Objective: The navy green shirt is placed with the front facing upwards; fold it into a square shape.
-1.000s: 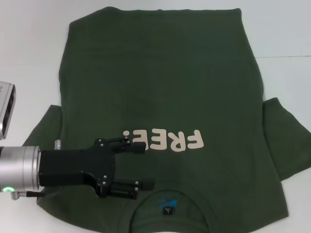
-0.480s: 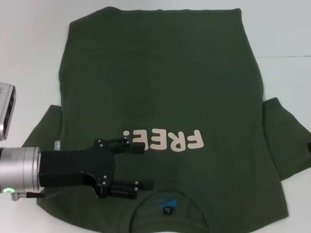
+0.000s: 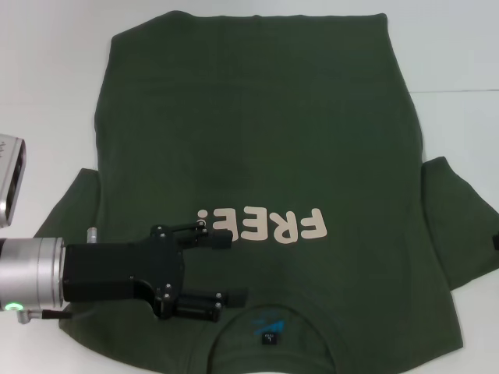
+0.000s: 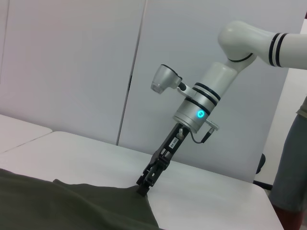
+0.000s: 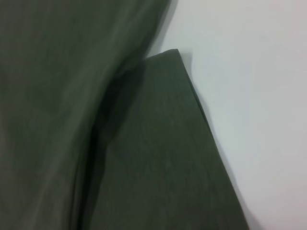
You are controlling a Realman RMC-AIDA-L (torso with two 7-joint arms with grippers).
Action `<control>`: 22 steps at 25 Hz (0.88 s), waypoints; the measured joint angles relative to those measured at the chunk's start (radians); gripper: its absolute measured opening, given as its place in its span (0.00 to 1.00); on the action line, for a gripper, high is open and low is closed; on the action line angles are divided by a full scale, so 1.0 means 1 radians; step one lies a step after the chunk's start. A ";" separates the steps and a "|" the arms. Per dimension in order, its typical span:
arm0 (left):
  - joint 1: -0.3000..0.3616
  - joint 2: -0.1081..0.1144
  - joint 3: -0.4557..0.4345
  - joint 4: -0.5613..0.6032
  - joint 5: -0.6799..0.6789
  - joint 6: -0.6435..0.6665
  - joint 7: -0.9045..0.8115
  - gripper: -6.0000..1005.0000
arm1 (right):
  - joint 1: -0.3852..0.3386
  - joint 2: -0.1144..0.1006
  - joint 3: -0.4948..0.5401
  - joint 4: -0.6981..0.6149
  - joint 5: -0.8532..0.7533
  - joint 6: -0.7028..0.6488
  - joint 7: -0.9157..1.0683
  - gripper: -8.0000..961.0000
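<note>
From my head camera, nearest to me is the collar (image 3: pixel 269 323) with its small dark label (image 3: pixel 269 338), at the close edge of the navy green shirt (image 3: pixel 257 140), which lies flat and face up on the white surface (image 3: pixel 460 54). My left tool (image 3: pixel 226 269) hangs well above the fabric beside the collar, on my left, its two black fingers (image 3: pixel 204 305) spread wide with nothing between them, one tip near the exclamation mark. Just past it I read the cream "FREE!" lettering (image 3: pixel 269 226), upside down to me. Out at my right, the right tool (image 4: pixel 143 188) shows only as a dark sliver at the picture's edge in the head view; my left wrist camera catches it better, tips down at the edge of the right sleeve (image 3: pixel 460 226), touching the cloth, though I cannot tell whether it is pinched or apart. The right wrist camera sees the sleeve corner on the surface. Farthest off, the hem (image 3: pixel 249 17) lies straight.
</note>
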 joint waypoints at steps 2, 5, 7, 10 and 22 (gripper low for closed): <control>0.000 0.000 0.000 0.000 0.000 0.000 0.000 0.89 | 0.000 0.000 0.000 0.000 0.000 0.000 0.000 0.96; 0.000 0.000 0.000 0.000 0.000 0.000 0.000 0.89 | 0.001 0.000 0.000 0.001 0.000 0.000 0.000 0.96; 0.000 0.000 0.000 0.000 0.000 0.000 0.000 0.89 | 0.004 0.000 0.000 0.008 0.000 0.000 0.000 0.95; 0.000 0.000 0.000 0.000 -0.001 0.000 0.000 0.89 | 0.007 0.000 0.000 0.019 0.000 0.000 0.000 0.95; -0.006 0.000 0.000 0.000 -0.001 -0.002 0.000 0.89 | 0.011 0.000 0.000 0.024 0.000 -0.004 0.000 0.90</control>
